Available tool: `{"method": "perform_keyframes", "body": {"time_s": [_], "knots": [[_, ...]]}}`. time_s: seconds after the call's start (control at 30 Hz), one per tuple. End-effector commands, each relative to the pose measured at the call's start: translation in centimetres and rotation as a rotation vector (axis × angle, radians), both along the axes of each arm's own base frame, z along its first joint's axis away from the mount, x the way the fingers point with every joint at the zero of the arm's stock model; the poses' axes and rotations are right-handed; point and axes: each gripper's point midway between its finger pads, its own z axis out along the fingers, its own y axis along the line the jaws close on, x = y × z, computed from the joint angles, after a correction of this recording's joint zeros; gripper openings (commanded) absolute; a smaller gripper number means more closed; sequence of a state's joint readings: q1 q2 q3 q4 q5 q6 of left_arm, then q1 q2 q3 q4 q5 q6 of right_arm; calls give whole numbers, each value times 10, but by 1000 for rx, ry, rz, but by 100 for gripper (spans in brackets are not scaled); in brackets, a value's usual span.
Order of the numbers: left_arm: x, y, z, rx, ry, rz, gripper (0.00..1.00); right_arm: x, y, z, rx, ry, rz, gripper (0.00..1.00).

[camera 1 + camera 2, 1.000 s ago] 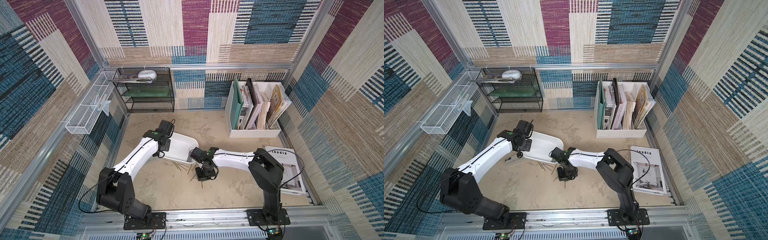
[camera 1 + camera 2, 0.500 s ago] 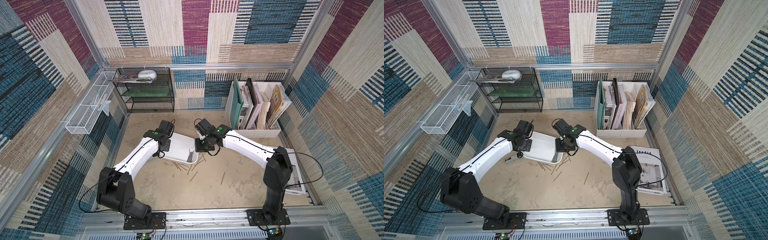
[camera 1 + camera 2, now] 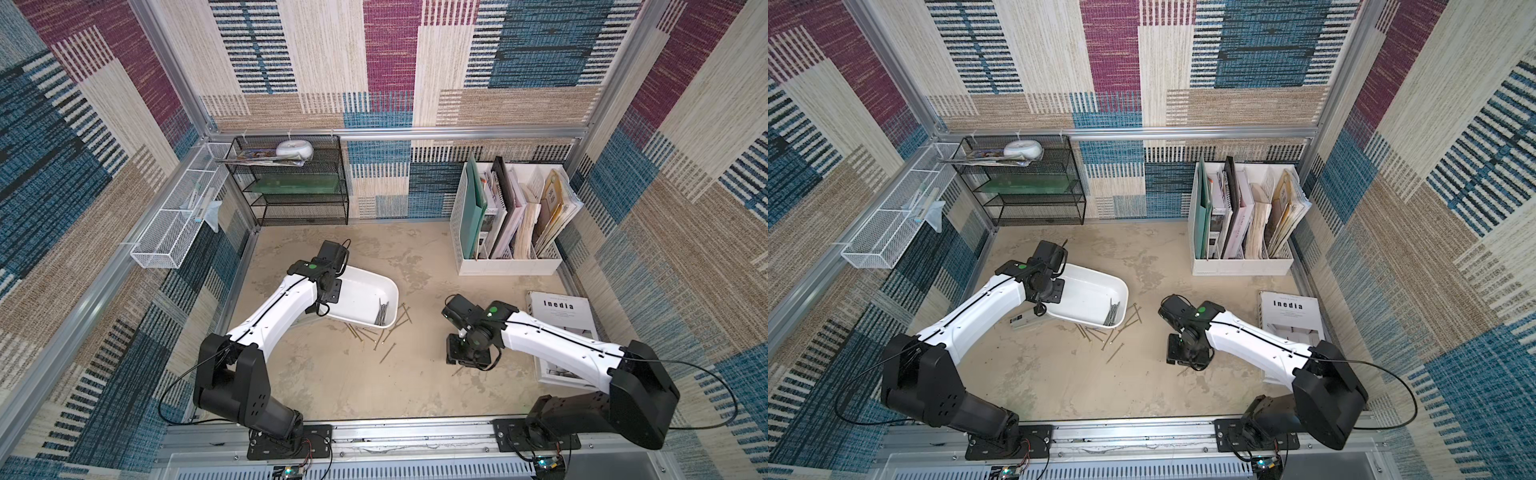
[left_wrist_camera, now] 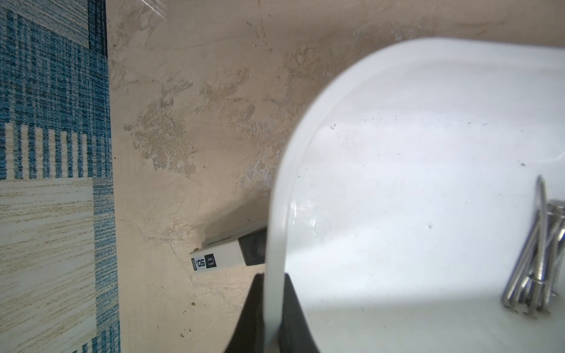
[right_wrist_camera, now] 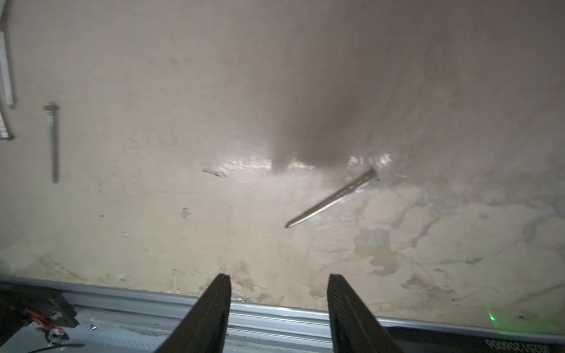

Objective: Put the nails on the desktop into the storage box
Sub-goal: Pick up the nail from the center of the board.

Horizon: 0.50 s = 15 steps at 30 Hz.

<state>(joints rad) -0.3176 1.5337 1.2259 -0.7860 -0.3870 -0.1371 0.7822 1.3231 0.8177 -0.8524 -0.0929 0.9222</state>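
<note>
Nails (image 3: 382, 315) in storage box (image 3: 360, 289) | left gripper (image 4: 273, 305) clamps it | right gripper (image 5: 278, 285) parted

Present count: one storage box (image 3: 361, 286). Inside it, one bundle of nails (image 3: 382, 313), overlapping, at least five; exact figure not readable. On the desktop (image 3: 332, 382) beside the box, roughly eight loose nails; one more nail (image 5: 331, 198) lies apart. Two robot arms: left arm (image 3: 282, 307), right arm (image 3: 552, 345). One file holder (image 3: 507, 266), one black mesh rack (image 3: 303, 183), one white wire basket (image 3: 166, 245), one book (image 3: 559, 307).
</note>
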Motion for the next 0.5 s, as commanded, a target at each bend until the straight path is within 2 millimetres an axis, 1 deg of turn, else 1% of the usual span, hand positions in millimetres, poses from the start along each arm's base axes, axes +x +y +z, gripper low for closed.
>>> {"method": "perform_keyframes", "body": {"time_s": [0.0, 0.07, 0.23, 0.33, 0.4, 0.47], "knots": [[-2, -1, 1, 3, 12, -9, 0, -4, 3, -11, 73, 17, -91, 58], [-2, -1, 2, 2, 9, -9, 0, -5, -13, -23, 26, 29, -117, 59], [-1, -1, 3, -1, 5, -9, 0, 2, -18, -37, 42, 36, -138, 61], [-2, -1, 4, -1, 3, -9, 0, 1, -27, -49, -23, 80, -112, 61], [-2, -1, 5, -3, 2, -11, 0, 3, -31, -51, -54, 93, -99, 61], [-2, -1, 5, -3, 2, -11, 0, 9, -31, -50, -67, 87, -92, 60]]}}
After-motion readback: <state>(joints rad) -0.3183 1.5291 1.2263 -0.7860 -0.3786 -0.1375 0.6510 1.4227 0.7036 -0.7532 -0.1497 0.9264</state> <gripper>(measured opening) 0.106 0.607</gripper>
